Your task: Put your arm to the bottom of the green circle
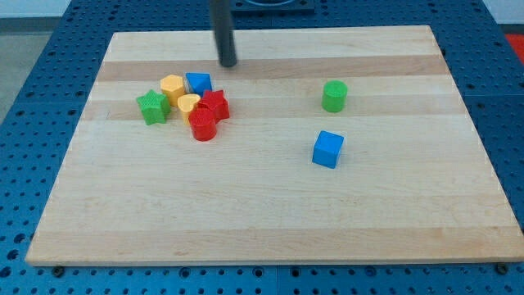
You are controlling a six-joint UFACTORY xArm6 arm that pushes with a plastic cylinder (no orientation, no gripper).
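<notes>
While the rod hangs over the far part of the table (pixel 270 221), my tip (pixel 228 64) moves low at the wood just beyond the cluster of blocks at the left, nearest the blue block (pixel 198 83) at the cluster's far edge. No pincer exists on this arm, only the straight dark rod, so nothing can be said of wide or narrow; it touches no block.

On the right half stands the green circle (pixel 334 96), a short upright cylinder, alone and well apart from my tip, which lies to its left and a little farther back. Near of the cylinder, and slightly left of it, sits a blue cube (pixel 327 149), apart from it with bare wood between them.

At the left the cluster holds a green star-like block (pixel 152 107) at its left end, a yellow hexagon-like block (pixel 172 86) beside it, the blue block to that one's right, a small yellow heart-like block (pixel 188 102) in the middle, a red star-like block (pixel 215 105) on the right and a red cylinder (pixel 202 126) at the near side. These six press close together, several touching.

Around the pale wooden top lies a blue perforated surface (pixel 33 49). No brand, label or writing can be read anywhere.
</notes>
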